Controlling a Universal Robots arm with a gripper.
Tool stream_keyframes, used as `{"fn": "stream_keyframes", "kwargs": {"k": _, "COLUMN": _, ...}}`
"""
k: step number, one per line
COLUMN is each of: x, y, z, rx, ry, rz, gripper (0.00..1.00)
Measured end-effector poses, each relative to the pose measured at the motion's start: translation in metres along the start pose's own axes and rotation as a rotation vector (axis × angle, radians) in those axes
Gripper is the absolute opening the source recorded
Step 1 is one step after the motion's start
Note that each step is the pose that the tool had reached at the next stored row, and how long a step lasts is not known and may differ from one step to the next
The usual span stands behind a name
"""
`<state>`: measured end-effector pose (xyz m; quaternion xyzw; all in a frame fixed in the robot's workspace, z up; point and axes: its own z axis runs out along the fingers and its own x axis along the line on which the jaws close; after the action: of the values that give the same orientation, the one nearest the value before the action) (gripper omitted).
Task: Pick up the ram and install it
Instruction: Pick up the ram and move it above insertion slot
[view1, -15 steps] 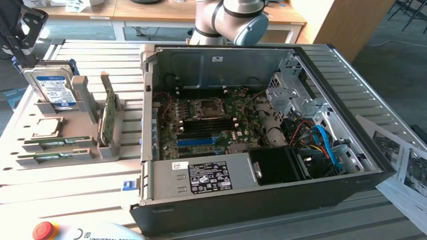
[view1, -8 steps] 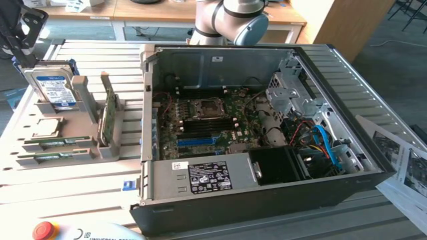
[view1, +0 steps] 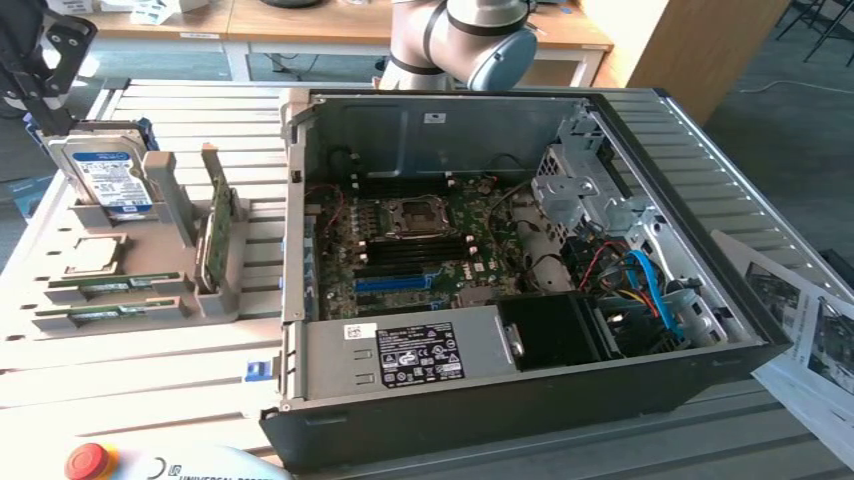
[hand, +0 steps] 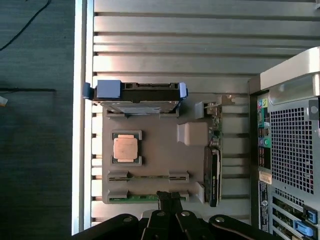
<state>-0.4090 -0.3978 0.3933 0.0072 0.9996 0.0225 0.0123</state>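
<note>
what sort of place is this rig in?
Probably a robotics lab bench for PC assembly: open desktop PC case on a slatted metal table, parts holder with hard drive and CPU, robot arm behind.

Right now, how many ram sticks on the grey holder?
2. One ram lies beside the CPU; the other ram lies parallel, nearer the holder's edge.

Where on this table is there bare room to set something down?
Bare slats lie between the beige parts holder and the red-button pendant, and more beyond the holder. A strip runs along the open computer case on the exterior view's right. The holder and the case's inside are crowded.
</note>
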Motion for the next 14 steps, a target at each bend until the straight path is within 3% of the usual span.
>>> {"fn": "stream_keyframes", "kwargs": {"k": 14, "x": 0.0000, "y": 0.0000, "z": 0.0000, "rx": -0.0026, "ry": 0.0054, "rz": -0.119, "gripper": 0.11}}
